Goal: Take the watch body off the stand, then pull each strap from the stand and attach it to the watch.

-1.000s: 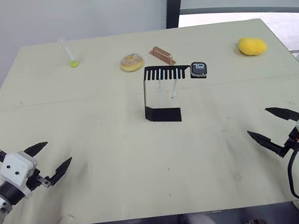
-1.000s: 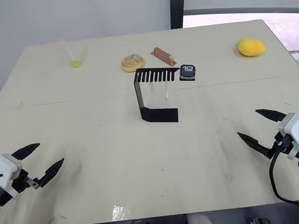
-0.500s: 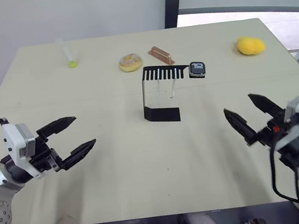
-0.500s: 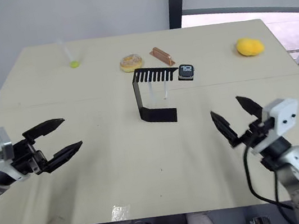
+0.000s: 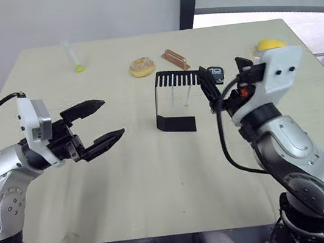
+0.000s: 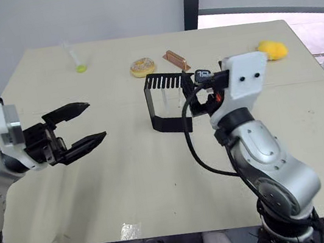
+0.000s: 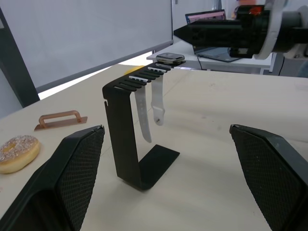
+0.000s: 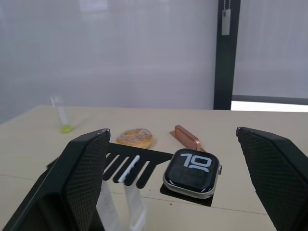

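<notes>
On top plate of stand (image 5: 173, 102): watch body (image 8: 191, 173), seated, untouched; two straps (image 7: 149, 109) hung below from comb slots for pulling. Just beside stand: right gripper (image 8: 178, 192), spread wide, framing watch body for lift. Well apart from stand: left gripper (image 5: 99, 124), spread, empty, aimed standward.

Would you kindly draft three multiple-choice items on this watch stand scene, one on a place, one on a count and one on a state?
1. Where is the watch body?
A. On the stand's top plate
B. On the stand's foot
C. Beside the doughnut

2. How many straps hang from the stand?
A. One
B. Two
C. Four

3. How is the right gripper?
A. Shut on the watch body
B. Shut, empty
C. Open, facing the watch body

Key: 1 A, it sits at the plate's end; 2 B, two white bands dangle from the slots; 3 C, its fingers stand wide apart, touching nothing.
</notes>
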